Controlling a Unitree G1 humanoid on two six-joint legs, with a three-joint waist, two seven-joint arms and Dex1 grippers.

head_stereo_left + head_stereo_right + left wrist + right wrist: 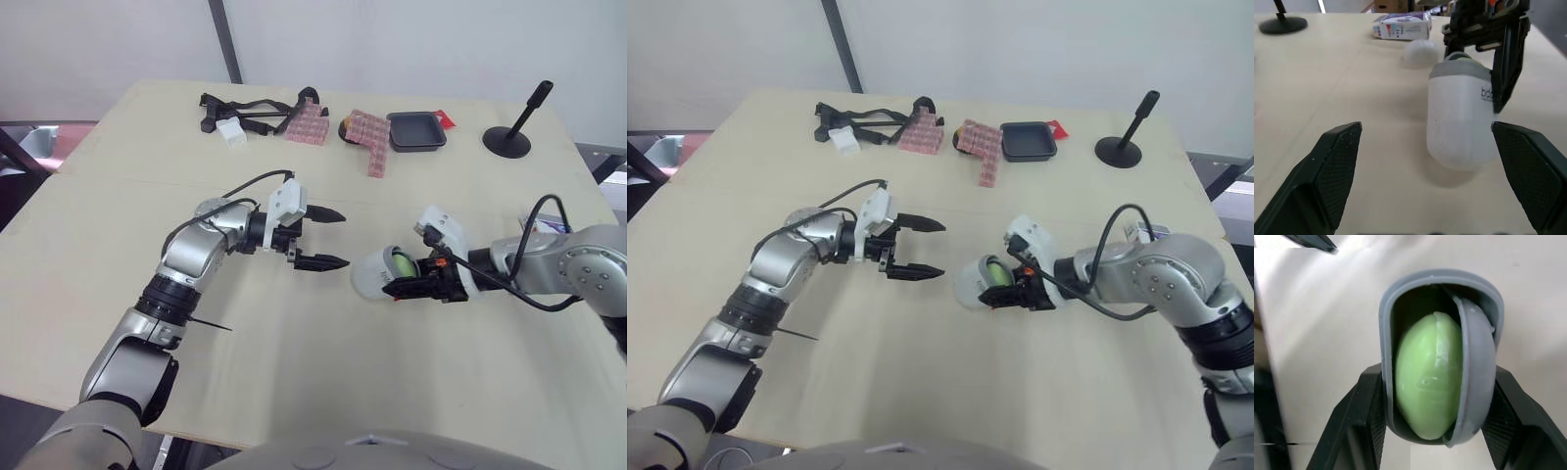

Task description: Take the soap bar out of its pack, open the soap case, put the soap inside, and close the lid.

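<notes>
- The left gripper (344,238) is hovering over the pale wooden table (294,382) with its two black fingers spread wide apart, gripping nothing.
- The white oval plastic soap case with a grey rim (370,274) is sitting at 3 o'clock from the left gripper, just beside its fingertips but apart from them.
- The right gripper (407,276) is clamping that case, with one black finger pressing on each side of it near the rim.
- The case is held tilted, with its rounded closed end pointing down toward the left gripper and its open mouth facing back along the right arm.
- The green oval soap bar (1425,382) is resting inside the case, with a grey lid part (1476,372) standing ajar next to it.
- Whether the case is touching the table or hanging just above it cannot be told.
- A white and purple cardboard soap pack (1402,27) and a crumpled white wrapper (1420,49) are lying on the table beyond the case, by the right arm.
- A black square tray (416,130) is sitting at 12 o'clock from the case, near the far edge.
- A black stand with a round base (507,140) is standing at 1 o'clock.
- Pink patterned packs (367,135) and black straps (250,110) are lying at 11 o'clock.
</notes>
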